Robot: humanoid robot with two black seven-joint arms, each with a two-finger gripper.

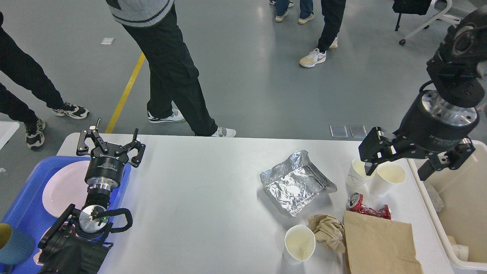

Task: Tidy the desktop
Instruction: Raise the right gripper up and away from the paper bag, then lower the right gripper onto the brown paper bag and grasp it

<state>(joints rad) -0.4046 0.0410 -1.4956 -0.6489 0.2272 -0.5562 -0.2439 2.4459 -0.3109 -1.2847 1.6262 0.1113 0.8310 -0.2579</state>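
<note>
The white desktop (198,198) carries a crumpled foil tray (296,182), two paper cups (392,176) side by side at the back right, a third paper cup (299,243) near the front, a crushed red can (367,207), a crumpled brown paper ball (328,230) and a flat brown paper bag (380,243). My right gripper (397,165) is open and empty, hovering high above the two back cups. My left gripper (110,146) is open and empty above the far edge of the blue tray.
A blue tray (26,213) with a pink plate (64,188) sits at the left, with a teal cup (13,243) at its front. A cream-white bin (456,201) stands at the right edge. People's legs (171,72) stand beyond the table.
</note>
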